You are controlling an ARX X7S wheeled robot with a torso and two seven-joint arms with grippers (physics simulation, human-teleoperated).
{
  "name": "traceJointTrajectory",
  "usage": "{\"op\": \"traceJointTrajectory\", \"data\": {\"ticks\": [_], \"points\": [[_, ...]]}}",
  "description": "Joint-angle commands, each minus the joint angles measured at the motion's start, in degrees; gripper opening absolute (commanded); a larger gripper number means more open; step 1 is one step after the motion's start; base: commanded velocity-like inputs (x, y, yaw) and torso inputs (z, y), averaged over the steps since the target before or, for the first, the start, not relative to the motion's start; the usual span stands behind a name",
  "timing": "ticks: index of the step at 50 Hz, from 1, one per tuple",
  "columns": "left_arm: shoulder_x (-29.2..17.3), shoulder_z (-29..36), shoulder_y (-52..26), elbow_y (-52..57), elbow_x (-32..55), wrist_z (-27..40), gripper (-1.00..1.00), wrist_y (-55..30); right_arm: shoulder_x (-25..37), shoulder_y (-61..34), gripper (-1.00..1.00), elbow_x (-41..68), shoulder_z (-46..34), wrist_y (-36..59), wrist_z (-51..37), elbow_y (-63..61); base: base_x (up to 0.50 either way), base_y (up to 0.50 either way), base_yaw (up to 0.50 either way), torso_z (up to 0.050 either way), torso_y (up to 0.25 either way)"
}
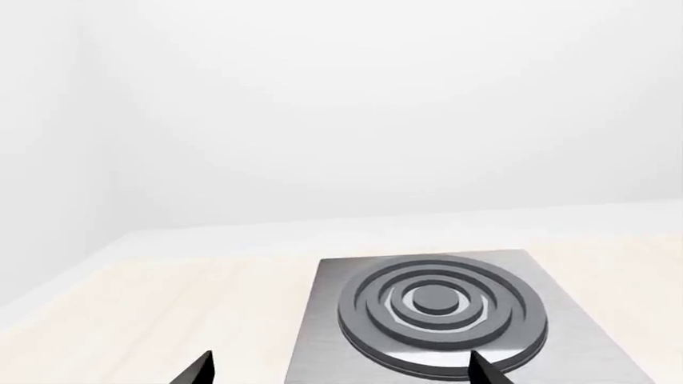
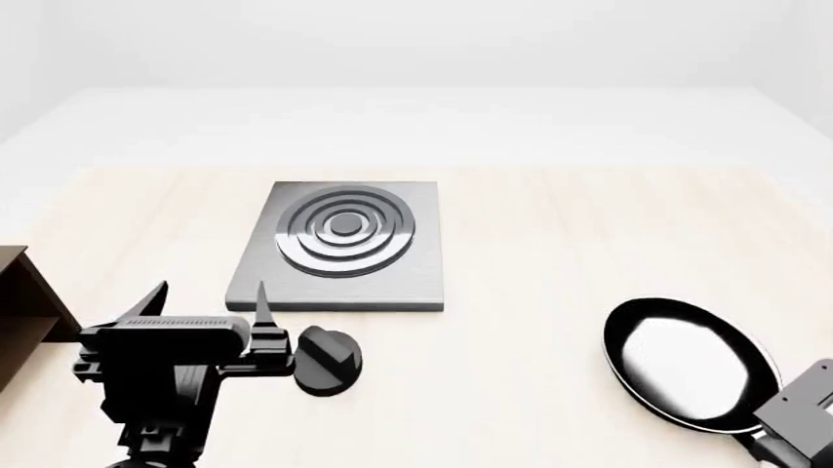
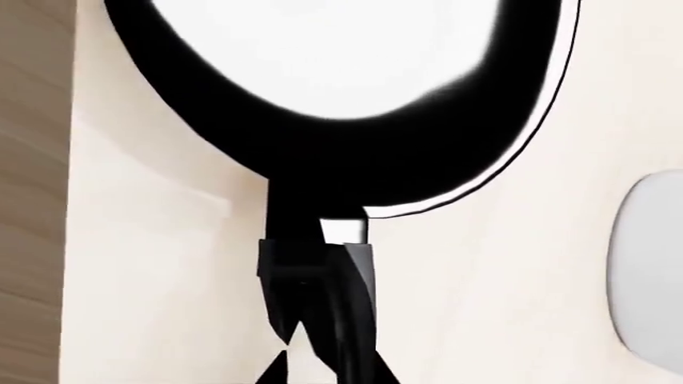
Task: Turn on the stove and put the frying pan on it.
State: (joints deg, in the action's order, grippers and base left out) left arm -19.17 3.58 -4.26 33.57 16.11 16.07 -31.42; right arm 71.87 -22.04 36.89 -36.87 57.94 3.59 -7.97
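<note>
The left end effector (image 2: 209, 297), fingers spread wide and empty, hangs just at 9 o'clock of the round black knob (image 2: 326, 359). The flat grey metal stove plate (image 2: 342, 249) lies beyond at 12 o'clock. The right end effector (image 3: 315, 320) grips the handle of the black frying pan (image 2: 690, 366), which sits at 4 o'clock from the stove with open pale wooden worktop (image 2: 547, 244) between.

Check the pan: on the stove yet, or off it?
Off. The pan sits on the table, right of the stove, whose rings are bare; right gripper grips its handle.
</note>
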Motion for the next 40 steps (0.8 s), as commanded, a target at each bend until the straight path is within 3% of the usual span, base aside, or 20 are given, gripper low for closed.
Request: {"op": "traceJointTrajectory", "data": {"ticks": [1, 19, 40], "points": [[-0.2, 0.0, 0.1, 0.0, 0.2, 0.2, 1.0, 0.2, 0.1, -0.9, -1.0, -0.5, 0.0, 0.4, 0.4, -1.8, 0.0, 0.0, 0.0, 0.0, 0.0], [-0.6, -0.3, 0.0, 1.1, 1.1, 0.6, 1.0, -0.6, 5.5, -9.6, -1.0, 6.1, 8.4, 4.3, 1.5, -12.7, 0.0, 0.0, 0.0, 0.0, 0.0], [-1.0, -0.7, -0.3, 1.4, 1.6, 1.1, 1.0, -0.8, 4.4, -19.5, -1.0, 3.9, 9.4, 10.6, 4.7, -17.1, 0.0, 0.0, 0.0, 0.0, 0.0]]}}
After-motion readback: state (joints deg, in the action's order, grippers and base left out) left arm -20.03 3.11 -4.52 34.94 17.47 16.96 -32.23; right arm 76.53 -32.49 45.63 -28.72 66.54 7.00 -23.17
